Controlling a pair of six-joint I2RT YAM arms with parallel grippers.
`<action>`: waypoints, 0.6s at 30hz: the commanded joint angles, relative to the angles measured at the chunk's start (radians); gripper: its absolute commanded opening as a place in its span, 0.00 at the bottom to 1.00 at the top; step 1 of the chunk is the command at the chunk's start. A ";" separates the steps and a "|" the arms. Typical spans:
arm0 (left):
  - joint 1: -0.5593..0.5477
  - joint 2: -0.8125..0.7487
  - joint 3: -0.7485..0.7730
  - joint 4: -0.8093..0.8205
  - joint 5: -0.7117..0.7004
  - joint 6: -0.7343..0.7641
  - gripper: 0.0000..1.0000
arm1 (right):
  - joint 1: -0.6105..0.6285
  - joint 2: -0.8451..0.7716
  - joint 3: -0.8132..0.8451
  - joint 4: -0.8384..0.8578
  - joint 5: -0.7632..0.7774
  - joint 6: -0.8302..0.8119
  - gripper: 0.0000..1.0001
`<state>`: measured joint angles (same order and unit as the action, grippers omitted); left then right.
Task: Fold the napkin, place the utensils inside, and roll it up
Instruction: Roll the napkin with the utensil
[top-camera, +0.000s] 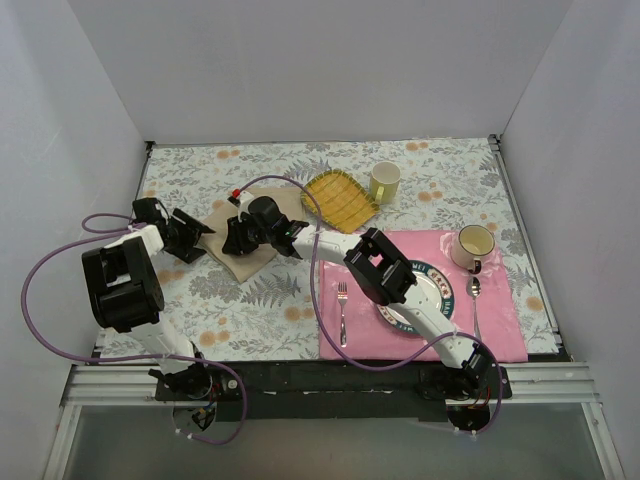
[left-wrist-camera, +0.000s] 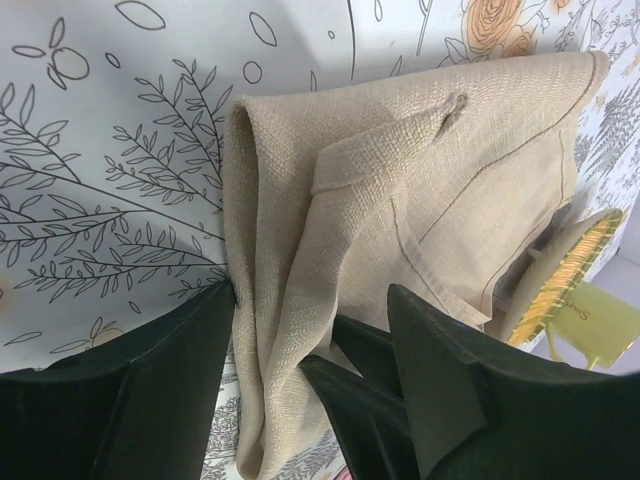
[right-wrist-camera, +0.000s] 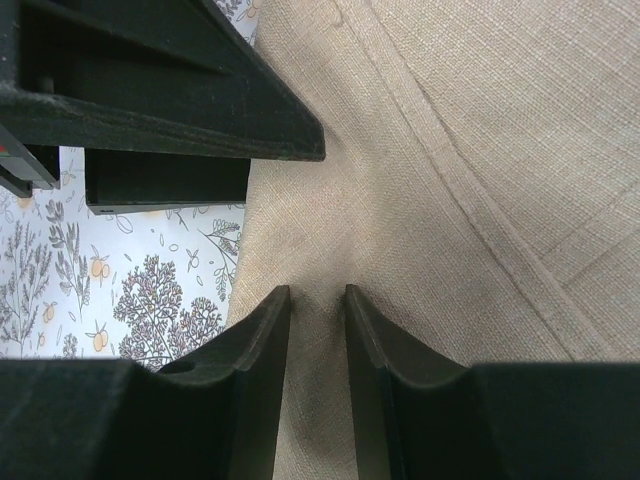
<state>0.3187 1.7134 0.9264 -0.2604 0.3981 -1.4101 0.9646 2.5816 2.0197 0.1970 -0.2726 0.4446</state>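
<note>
The beige napkin (top-camera: 262, 245) lies crumpled on the flowered table at the back left, with both grippers at it. My left gripper (top-camera: 200, 238) is at its left edge. In the left wrist view a bunched fold of the napkin (left-wrist-camera: 400, 190) lies between the open fingers of the left gripper (left-wrist-camera: 285, 320), with space left beside the right finger. My right gripper (top-camera: 236, 240) presses down on the napkin (right-wrist-camera: 480, 150). The right gripper (right-wrist-camera: 315, 292) has its jaws close together, with a pinch of cloth between them. A fork (top-camera: 342, 312) and a spoon (top-camera: 474, 300) lie on the pink mat (top-camera: 500, 330).
A plate (top-camera: 432, 280) sits on the mat, partly under the right arm. A yellow woven tray (top-camera: 340, 200) and a pale yellow mug (top-camera: 385, 180) are to the right of the napkin. A second mug (top-camera: 473, 245) stands at the mat's far right corner.
</note>
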 joint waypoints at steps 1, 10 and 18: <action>-0.001 0.037 -0.005 -0.066 -0.106 0.028 0.61 | 0.005 0.014 -0.003 -0.045 -0.033 0.009 0.36; -0.052 0.003 0.002 -0.169 -0.318 0.007 0.58 | 0.005 0.011 0.000 -0.044 -0.025 0.011 0.36; -0.095 0.009 0.011 -0.257 -0.449 -0.101 0.55 | 0.006 0.005 0.001 -0.054 -0.020 0.003 0.36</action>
<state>0.2249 1.7065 0.9718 -0.3614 0.1394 -1.4708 0.9634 2.5816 2.0197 0.1955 -0.2756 0.4522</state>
